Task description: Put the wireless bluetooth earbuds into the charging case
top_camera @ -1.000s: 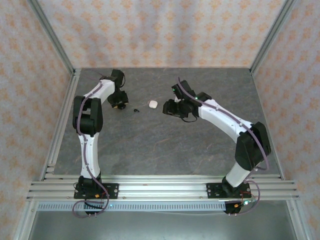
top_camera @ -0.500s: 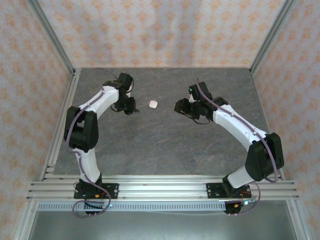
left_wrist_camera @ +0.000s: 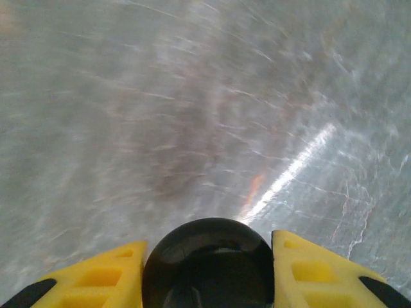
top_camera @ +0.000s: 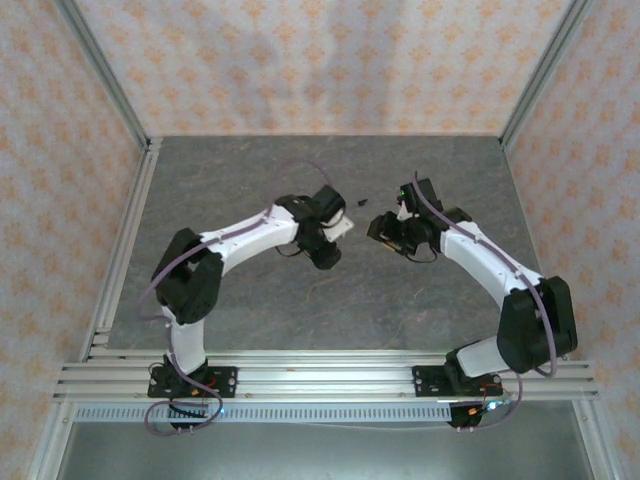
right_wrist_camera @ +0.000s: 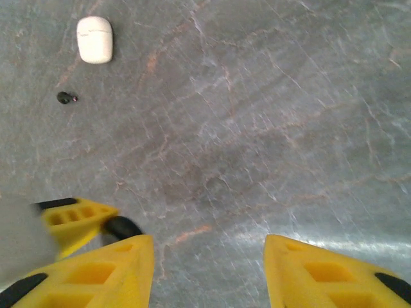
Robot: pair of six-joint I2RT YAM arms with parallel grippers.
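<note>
A single black earbud lies on the grey stone-patterned table. It sits close beside a white charging case without touching it. The case is shut and lies flat. In the right wrist view both are well off to the left of the right gripper, with bare table between.

The right gripper's yellow jaws stand wide apart with nothing but tabletop in the gap, so this claw is open and empty.

Just beside its left finger, in the same view, are a yellow finger of the left gripper and a black rounded object. The left wrist view is blurred, but it shows that object filling the gap between the two yellow fingers and touching both. The left claw is closed around it. Whether it is a dark case or something else cannot be told.

From above, both arms reach inward and their ends come close together around the middle of the table, a little toward the far side. Walls with an orange floral pattern enclose the table on the left, right and far sides.
</note>
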